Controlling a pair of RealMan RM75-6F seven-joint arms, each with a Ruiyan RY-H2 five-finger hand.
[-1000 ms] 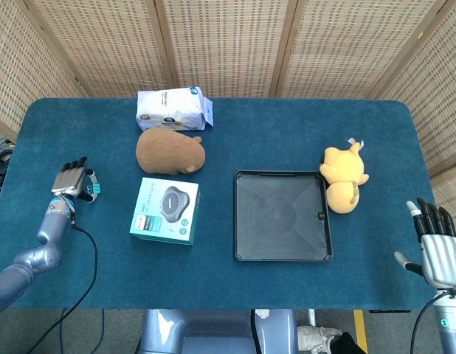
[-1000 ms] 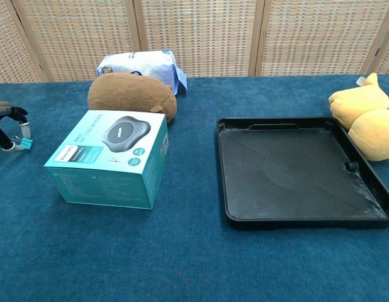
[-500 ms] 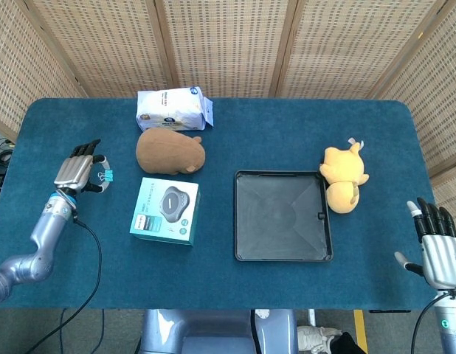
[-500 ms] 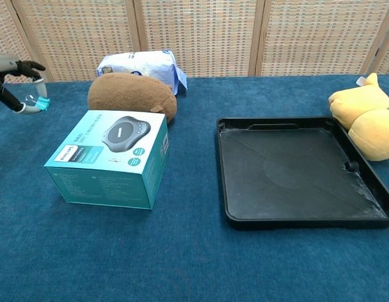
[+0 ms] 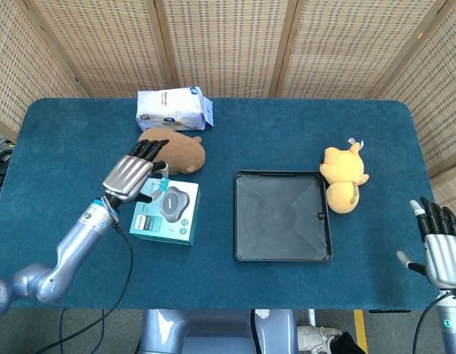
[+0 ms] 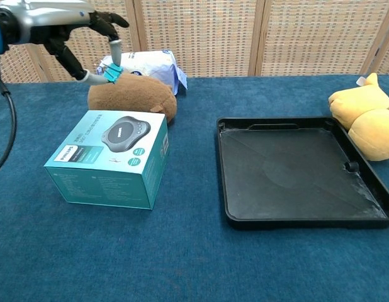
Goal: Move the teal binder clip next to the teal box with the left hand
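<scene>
The teal box [image 5: 165, 212] [image 6: 109, 158] with a speaker picture lies left of the centre of the blue table. My left hand [image 5: 133, 175] [image 6: 81, 34] hovers above the box's far left corner, high off the table, and pinches the small teal binder clip [image 6: 112, 73] [image 5: 161, 184] between thumb and a fingertip. In the chest view the clip hangs in front of the brown plush. My right hand [image 5: 440, 251] hovers at the table's front right corner, fingers spread, holding nothing.
A brown plush [image 5: 173, 148] [image 6: 133, 92] lies just behind the box, with a white packet [image 5: 173, 108] [image 6: 144, 64] behind it. A black tray [image 5: 282, 214] [image 6: 296, 169] sits at the centre right, and a yellow plush [image 5: 342, 179] [image 6: 364, 118] beyond its right edge.
My left hand has risen and swung right from the table's left edge to above the teal box, carrying the clip. The right hand has stayed put.
</scene>
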